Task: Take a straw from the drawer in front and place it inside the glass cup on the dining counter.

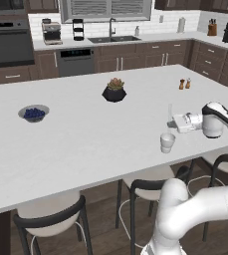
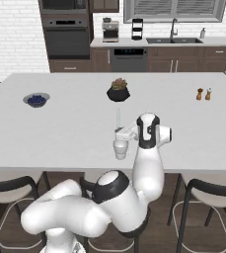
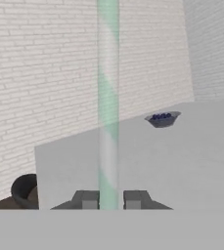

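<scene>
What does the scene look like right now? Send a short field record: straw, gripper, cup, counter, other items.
straw: upright, pale green-white, held between the fingers
gripper: shut on the straw, reaching sideways above the counter
glass cup: upright on the counter near its front edge, just below the gripper; straw not in it yet
dining counter: wide white top, stools along the near side
other items: bowl of blueberries, potted plant, salt and pepper shakers

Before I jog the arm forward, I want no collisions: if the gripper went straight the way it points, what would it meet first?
Probably nothing nearby: the gripper, jaws shut on the straw, points level across the bare dining counter. The blueberry bowl lies slightly off that line; depth is unclear.
</scene>
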You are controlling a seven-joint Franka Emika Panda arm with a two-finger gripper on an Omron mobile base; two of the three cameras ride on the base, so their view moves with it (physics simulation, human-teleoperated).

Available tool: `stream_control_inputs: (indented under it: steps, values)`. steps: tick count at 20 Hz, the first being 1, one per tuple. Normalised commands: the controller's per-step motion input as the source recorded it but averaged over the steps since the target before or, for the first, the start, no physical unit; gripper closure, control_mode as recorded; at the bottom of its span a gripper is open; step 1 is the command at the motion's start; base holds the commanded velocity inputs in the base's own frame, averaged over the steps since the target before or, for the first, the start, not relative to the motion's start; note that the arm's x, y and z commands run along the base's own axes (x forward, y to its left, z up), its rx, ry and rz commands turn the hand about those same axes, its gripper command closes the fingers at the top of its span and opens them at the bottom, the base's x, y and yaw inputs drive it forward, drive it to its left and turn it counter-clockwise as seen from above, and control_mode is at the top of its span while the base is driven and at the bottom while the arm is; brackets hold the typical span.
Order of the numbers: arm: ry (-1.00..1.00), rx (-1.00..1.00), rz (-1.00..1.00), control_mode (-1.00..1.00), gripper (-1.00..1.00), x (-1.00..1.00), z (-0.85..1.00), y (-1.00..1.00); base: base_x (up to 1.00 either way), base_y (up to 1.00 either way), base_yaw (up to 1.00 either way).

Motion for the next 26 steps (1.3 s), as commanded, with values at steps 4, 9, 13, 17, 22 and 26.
stream_control_inputs:
  steps: [4, 9, 13, 17, 22, 26]
  values:
    - [0.03, 0.00, 0.00, -1.00, 1.00, 0.13, -0.21, -0.17, 0.00, 0.00, 0.00]
    - [0.00, 0.01, 0.00, -1.00, 1.00, 0.18, -0.33, -0.01, 0.00, 0.00, 0.00]
    - [-0.03, 0.01, 0.00, -1.00, 1.00, 0.10, -0.37, 0.00, 0.00, 0.00, 0.00]
    - [0.00, 0.03, 0.00, -1.00, 1.00, 0.10, -0.27, -0.01, 0.00, 0.00, 0.00]
    - [0.00, 0.03, 0.00, -1.00, 1.00, 0.18, -0.22, -0.02, 0.00, 0.00, 0.00]
    - [0.00, 0.02, 0.00, -1.00, 1.00, 0.20, -0.14, 0.00, 0.00, 0.00, 0.00]
